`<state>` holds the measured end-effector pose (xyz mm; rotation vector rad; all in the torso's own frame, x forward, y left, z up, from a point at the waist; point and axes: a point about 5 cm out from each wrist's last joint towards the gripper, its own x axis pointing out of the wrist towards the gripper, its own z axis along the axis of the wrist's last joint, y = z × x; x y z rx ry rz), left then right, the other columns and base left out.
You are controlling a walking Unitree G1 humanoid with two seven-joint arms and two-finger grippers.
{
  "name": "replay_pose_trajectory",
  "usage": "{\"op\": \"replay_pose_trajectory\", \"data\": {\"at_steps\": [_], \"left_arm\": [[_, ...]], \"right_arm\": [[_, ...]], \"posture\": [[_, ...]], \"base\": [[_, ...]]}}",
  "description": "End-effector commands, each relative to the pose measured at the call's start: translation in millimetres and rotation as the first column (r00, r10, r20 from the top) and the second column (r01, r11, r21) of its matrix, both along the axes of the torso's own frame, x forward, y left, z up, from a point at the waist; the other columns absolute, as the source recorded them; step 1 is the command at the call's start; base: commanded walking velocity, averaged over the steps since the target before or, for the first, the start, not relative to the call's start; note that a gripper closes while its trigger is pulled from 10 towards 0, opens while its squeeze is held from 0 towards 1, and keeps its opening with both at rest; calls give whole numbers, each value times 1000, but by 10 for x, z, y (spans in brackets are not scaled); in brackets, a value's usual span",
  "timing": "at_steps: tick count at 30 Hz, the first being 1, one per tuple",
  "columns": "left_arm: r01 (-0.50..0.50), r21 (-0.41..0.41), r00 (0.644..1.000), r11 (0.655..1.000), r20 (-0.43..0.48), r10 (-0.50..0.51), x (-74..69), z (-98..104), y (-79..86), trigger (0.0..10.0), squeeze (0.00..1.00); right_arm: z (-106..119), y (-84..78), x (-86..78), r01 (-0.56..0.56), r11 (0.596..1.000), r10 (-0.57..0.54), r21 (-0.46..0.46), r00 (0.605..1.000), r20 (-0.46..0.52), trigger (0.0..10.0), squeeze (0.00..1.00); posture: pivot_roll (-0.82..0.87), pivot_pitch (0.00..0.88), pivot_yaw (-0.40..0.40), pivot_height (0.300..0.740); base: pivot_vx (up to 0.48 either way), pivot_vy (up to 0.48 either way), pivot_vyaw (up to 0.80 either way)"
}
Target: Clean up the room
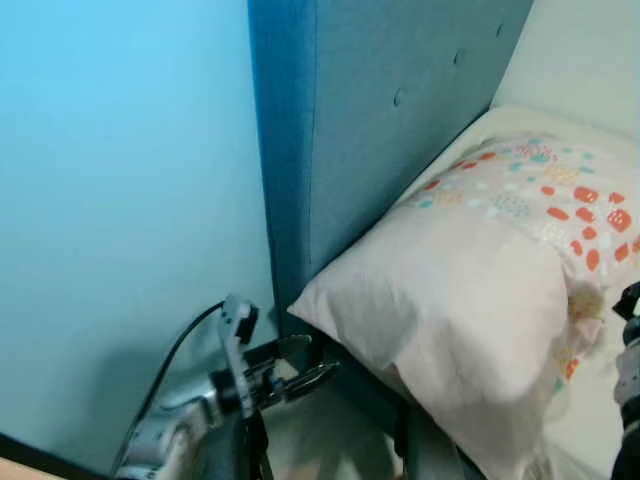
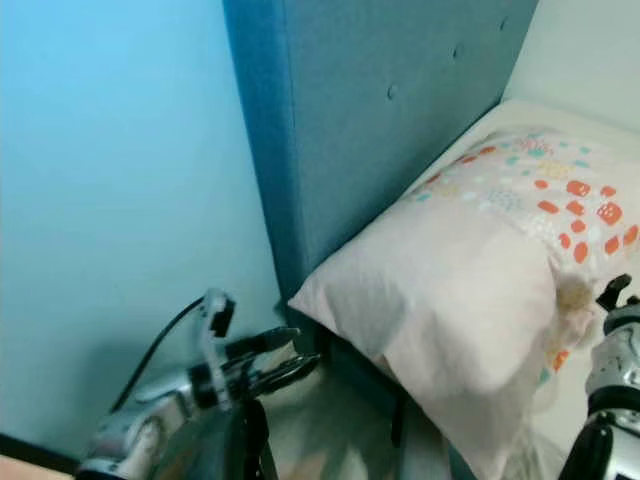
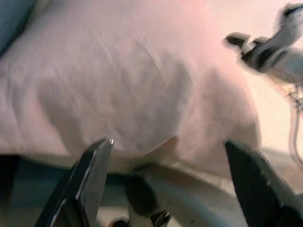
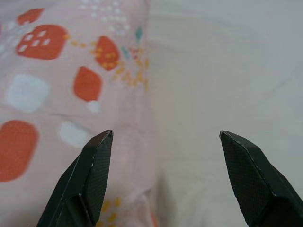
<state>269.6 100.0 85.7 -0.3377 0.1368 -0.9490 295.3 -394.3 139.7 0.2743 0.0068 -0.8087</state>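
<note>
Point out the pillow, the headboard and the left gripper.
pillow (image 1: 460,300), left eye view, plain pink middle of its near face.
headboard (image 1: 380,130), left eye view, blue padded front panel.
left gripper (image 1: 318,362), left eye view, midway between its black fingertips, below the pillow corner.

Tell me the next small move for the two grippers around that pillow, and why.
Probably ease both inward onto the pillow. The left gripper is open by its overhanging corner near the blue headboard, the right gripper is open at its patterned edge on the mattress, and neither yet grips fabric.
</note>
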Motion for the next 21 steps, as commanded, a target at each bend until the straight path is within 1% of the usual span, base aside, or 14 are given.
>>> {"op": "replay_pose_trajectory", "data": {"at_steps": [1,2,6,7,9,10,11,12,13,14,15,18,20,21], "left_arm": [[-65,27,998,997,-20,66,20,-66,-5,10000,0],[-65,27,998,997,-20,66,20,-66,-5,10000,0],[-148,60,988,987,-22,150,48,-125,-40,10000,0],[-148,60,988,987,-22,150,48,-125,-40,10000,0],[-189,84,981,978,-19,191,73,-156,-29,10000,0],[-189,84,981,978,-19,191,73,-156,-29,10000,0],[-216,96,976,972,-12,218,92,-164,-13,10000,0],[-235,104,972,967,-7,237,104,-169,-2,10000,0],[-235,104,972,967,-7,237,104,-169,-2,10000,0],[-258,114,966,959,5,259,122,-173,9,10000,0],[-258,114,966,959,5,259,122,-173,9,10000,0],[-318,139,948,938,31,317,177,-177,41,10000,0],[-318,139,948,938,31,317,177,-177,41,10000,0],[-329,144,944,933,36,328,190,-174,44,10000,0]], "right_arm": [[-25,-1,-13,-3,1000,3,2,1000,-17,10000,0],[-25,-1,-13,-3,1000,3,2,1000,-17,10000,0],[-65,220,148,-103,995,103,12,995,-15,10000,0],[-65,220,148,-103,995,103,12,995,-15,10000,0],[-120,417,263,-204,978,204,39,979,-3,10000,0],[-120,417,263,-204,978,204,39,979,-3,10000,0],[-165,556,328,-274,960,275,55,962,-1,10000,0],[-195,651,369,-321,945,321,65,947,0,10000,0],[-195,651,369,-321,945,321,65,947,0,10000,0],[-235,743,401,-362,929,363,83,932,0,10000,0],[-235,743,401,-362,929,363,83,932,0,10000,0],[-381,970,429,-436,892,441,121,898,-13,10000,0],[-381,970,429,-436,892,441,121,898,-13,10000,0],[-413,1007,427,-444,886,450,131,893,-15,10000,0]], "posture": [[141,101,1,535],[141,101,1,535],[135,100,-3,535],[135,100,-3,535],[136,101,-6,535],[136,101,-6,535],[136,104,-7,535],[136,104,-7,535],[136,104,-7,535],[135,107,-6,535],[135,107,-6,535],[131,113,-9,535],[131,113,-9,535],[131,113,-9,535]], "base": [[0,0,-613],[0,0,-613],[0,0,-613],[0,0,-613],[0,0,-606],[0,0,-606],[0,0,-606],[0,0,-606],[0,0,-606],[0,0,-613],[0,0,-613],[0,0,-600],[0,0,-600],[0,0,-600]]}}
